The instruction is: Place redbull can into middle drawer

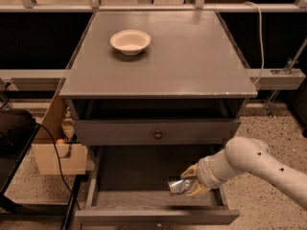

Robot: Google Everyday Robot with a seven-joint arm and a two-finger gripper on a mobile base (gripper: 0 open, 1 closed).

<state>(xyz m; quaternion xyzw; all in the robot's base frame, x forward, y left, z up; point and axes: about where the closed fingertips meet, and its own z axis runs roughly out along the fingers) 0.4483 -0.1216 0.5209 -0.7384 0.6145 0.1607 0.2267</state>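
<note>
I see a cream-white bowl [130, 41] sitting toward the back left of the grey cabinet top [192, 66]. Beneath, the upper drawer [115, 132] is closed, with its round metal knob [157, 134] at the centre. A cardboard box [50, 166] stands on the speckled floor [271, 128] left of the cabinet, and a black cable [56, 152] runs across it. A white cable [260, 37] drops past the right rear corner. The gripper [189, 186] is low in view, below and right of that knob.

The middle drawer [134, 176] is open from above, its floor bare left of the hand [190, 182], which clasps the redbull can [178, 185] at right. The upper drawer [153, 131] blocks the back.
</note>
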